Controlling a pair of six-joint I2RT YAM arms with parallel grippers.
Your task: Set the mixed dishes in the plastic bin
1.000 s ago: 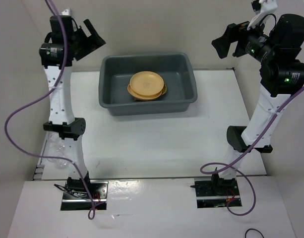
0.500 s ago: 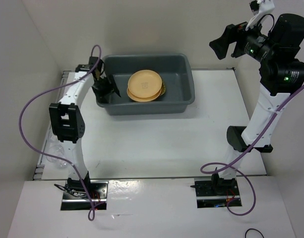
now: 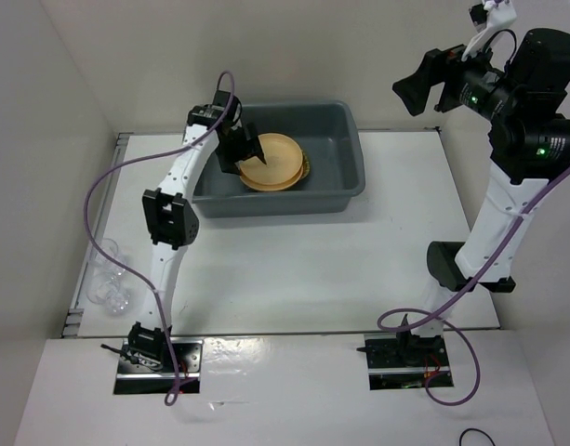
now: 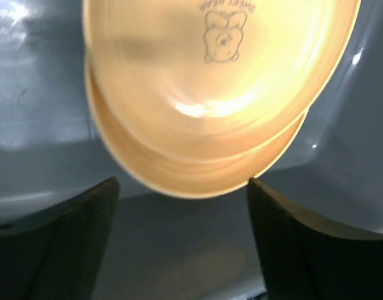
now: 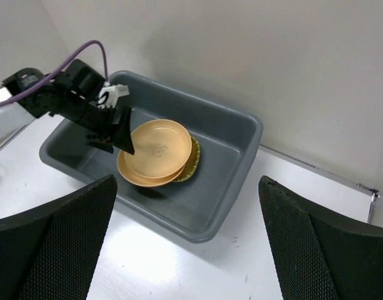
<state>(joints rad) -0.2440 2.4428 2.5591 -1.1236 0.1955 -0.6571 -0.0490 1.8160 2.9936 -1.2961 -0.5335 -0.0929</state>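
Observation:
The dark grey plastic bin [image 3: 294,200] stands at the back middle of the table. Two pale-orange plates [image 3: 277,160] lie stacked in it, on top of the yellow bamboo tray [image 3: 307,169], of which only an edge shows. My left gripper [image 3: 243,149] is open and empty, low inside the bin at the plates' left edge. In the left wrist view the plates [image 4: 216,94] fill the top, between the dark fingers [image 4: 85,237]. Clear cups [image 3: 108,279] lie at the table's left edge. My right gripper [image 3: 424,84] is open, empty and raised high at the back right.
The right wrist view looks down on the bin [image 5: 235,206], the plates [image 5: 157,153], the tray's edge [image 5: 194,159] and the left arm [image 5: 66,100]. White walls close in the table at the left, back and right.
My left arm came down from its raised pose at the left and reached into the bin, up to the plates' left edge. The right arm has hardly moved.

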